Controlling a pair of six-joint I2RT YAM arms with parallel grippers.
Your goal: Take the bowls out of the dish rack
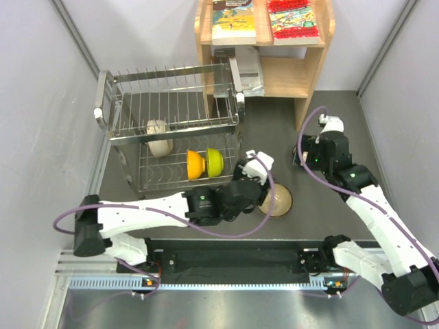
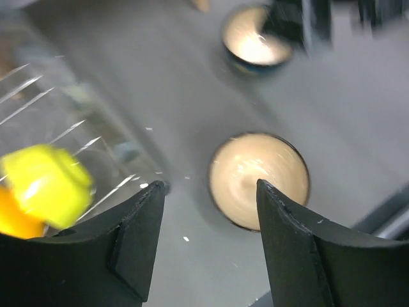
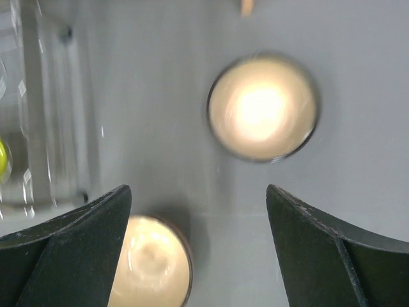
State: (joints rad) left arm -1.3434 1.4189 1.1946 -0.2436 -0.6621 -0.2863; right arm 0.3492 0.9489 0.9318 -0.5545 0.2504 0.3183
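both pincers stand apart and hold nothing: the left gripper (image 2: 209,184) hangs just over the pink-brown bowl (image 1: 280,201) on the table (image 1: 329,103), the right gripper (image 3: 198,188) above the teal bowl (image 2: 255,43). 3 sit in the dish rack (image 1: 171,103): cream bowl (image 1: 159,137), orange bowl (image 1: 195,164), green bowl (image 1: 215,161). we judge a low swing back could clip the set-down bowl or the wire. the writing on the books (image 1: 233,20) is too small to read
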